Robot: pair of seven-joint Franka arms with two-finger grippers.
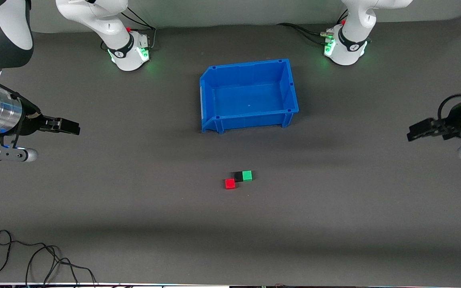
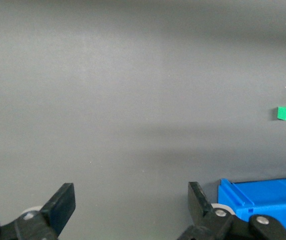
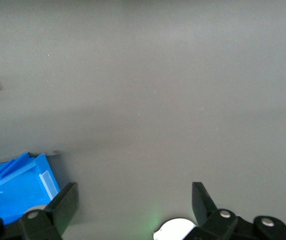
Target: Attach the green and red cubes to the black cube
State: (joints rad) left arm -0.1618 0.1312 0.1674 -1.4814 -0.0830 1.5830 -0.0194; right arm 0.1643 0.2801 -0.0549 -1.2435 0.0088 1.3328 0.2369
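The work surface is a flat, matte dark grey mat (image 1: 334,224) with a fine, non-reflective texture. Three small cubes are grouped on it, nearer to the front camera than the blue bin (image 1: 214,86).

The black cube (image 1: 237,175) sits in the middle of the group; its matte faces are barely darker than the mat, so its edges are hard to trace. The green cube (image 1: 247,175) is set against the black cube on the side toward the left arm's end of the table. The red cube (image 1: 230,183) lies at the black cube's corner toward the right arm's end, slightly nearer to the front camera; contact appears likely, though it cannot be confirmed. Both coloured cubes are plain, solid and sharp-edged.

The blue bin is a rigid moulded plastic tray, rectangular, with ribbed outer walls and a lowered, angled front lip. Nothing is seen inside it.

The left gripper (image 1: 413,133) is held above the mat at the left arm's end of the table, well apart from the cubes. Its flat black fingers (image 2: 62,205) are spread wide with nothing between them.

The right gripper (image 1: 70,127) is held above the mat at the right arm's end, likewise well apart. Its fingers (image 3: 65,204) are also spread and unloaded.

A thin black cable (image 1: 34,260) lies coiled on the mat close to the front camera, toward the right arm's end.
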